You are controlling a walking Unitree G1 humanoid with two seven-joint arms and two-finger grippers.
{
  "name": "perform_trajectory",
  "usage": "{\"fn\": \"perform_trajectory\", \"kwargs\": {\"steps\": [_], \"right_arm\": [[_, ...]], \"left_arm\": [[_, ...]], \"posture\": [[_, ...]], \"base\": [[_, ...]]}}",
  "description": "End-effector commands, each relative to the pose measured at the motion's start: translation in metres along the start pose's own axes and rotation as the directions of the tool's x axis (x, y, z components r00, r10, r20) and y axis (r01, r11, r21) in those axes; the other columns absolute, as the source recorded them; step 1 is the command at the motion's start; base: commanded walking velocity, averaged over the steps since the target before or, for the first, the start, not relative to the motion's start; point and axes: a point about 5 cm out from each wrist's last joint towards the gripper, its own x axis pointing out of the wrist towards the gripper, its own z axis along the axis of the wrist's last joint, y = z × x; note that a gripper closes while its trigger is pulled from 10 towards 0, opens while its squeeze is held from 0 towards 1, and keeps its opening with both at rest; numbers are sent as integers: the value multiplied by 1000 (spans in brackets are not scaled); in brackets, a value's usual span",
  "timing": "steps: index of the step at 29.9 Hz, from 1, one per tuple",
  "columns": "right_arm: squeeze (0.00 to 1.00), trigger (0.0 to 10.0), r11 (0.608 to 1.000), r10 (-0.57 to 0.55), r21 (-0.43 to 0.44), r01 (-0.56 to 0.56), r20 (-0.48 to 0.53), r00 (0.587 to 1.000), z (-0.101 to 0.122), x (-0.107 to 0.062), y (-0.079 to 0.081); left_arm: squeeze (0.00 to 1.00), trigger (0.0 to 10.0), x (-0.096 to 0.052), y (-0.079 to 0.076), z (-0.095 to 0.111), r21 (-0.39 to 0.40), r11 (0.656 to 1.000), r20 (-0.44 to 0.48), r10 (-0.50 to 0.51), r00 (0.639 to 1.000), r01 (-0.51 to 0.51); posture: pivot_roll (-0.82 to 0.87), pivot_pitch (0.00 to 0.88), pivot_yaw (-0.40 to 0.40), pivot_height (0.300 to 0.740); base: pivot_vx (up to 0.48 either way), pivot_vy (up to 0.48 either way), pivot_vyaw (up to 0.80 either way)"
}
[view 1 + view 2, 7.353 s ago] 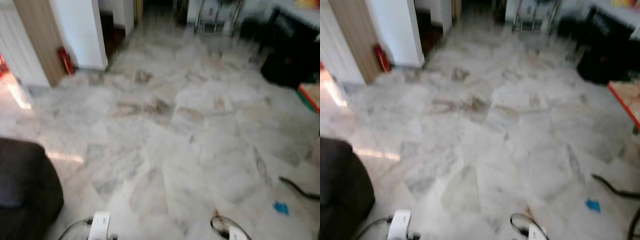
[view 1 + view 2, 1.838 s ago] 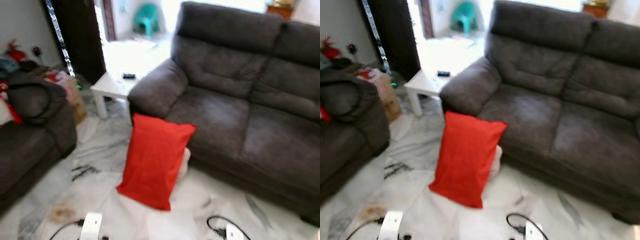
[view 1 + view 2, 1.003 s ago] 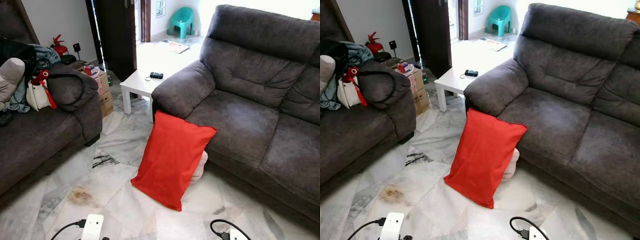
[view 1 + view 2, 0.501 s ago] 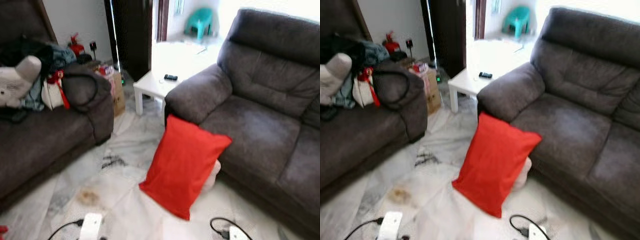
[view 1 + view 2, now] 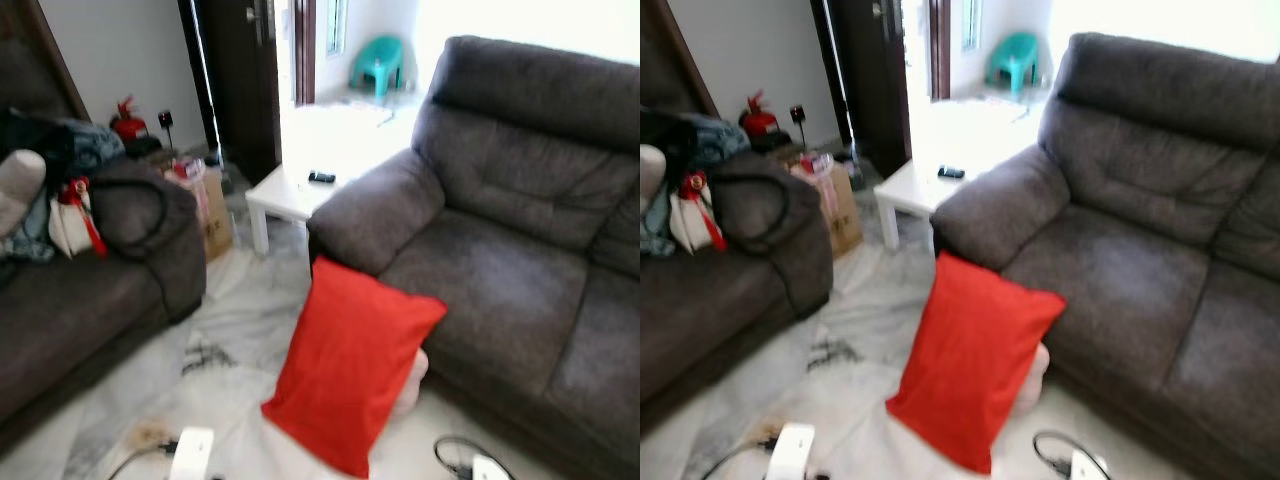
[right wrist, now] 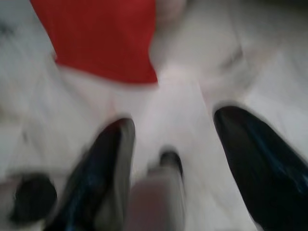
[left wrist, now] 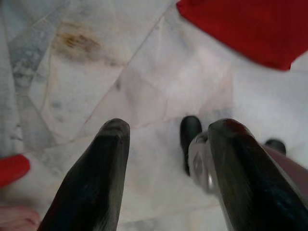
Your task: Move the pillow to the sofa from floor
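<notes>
From the head camera I see the red pillow (image 5: 350, 365) standing on the floor (image 5: 235, 320), leaning against the grey sofa (image 5: 500, 250). Both wrist cameras add the left gripper (image 7: 166, 139) and right gripper (image 6: 175, 144), each spread wide, gripping nothing, above the tiles near the pillow's edge.

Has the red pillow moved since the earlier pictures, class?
No. The red pillow stands on the floor, leaning against the sofa front below its armrest, as before; only the camera has shifted.

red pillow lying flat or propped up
Propped up: the red pillow stands tilted on the floor, leaning against the sofa front.
</notes>
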Motion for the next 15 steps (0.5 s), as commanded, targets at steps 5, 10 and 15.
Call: {"fn": "perform_trajectory", "kwargs": {"steps": [5, 10, 15], "right_arm": [[0, 10000, 1000, -28, -12, 29, 14, 999, 4, -2, -11], [0, 10000, 1000, -25, -16, 25, 14, 1000, 4, -2, -11], [0, 10000, 1000, -26, -16, 26, 17, 1000, 4, -2, -11]], "left_arm": [[0, 10000, 0, -4, -3, -12, 1000, -11, -14, 1000, 14], [0, 10000, -1, -2, -6, -13, 1000, -19, -12, 1000, 11], [0, 10000, -1, 0, -8, -13, 1000, -25, -9, 1000, 8]], "posture": [[15, 0, -59, 740], [16, 0, -59, 740], [18, 0, -60, 740]], "base": [[324, 0, 0], [330, 0, 0], [335, 0, 0]]}}
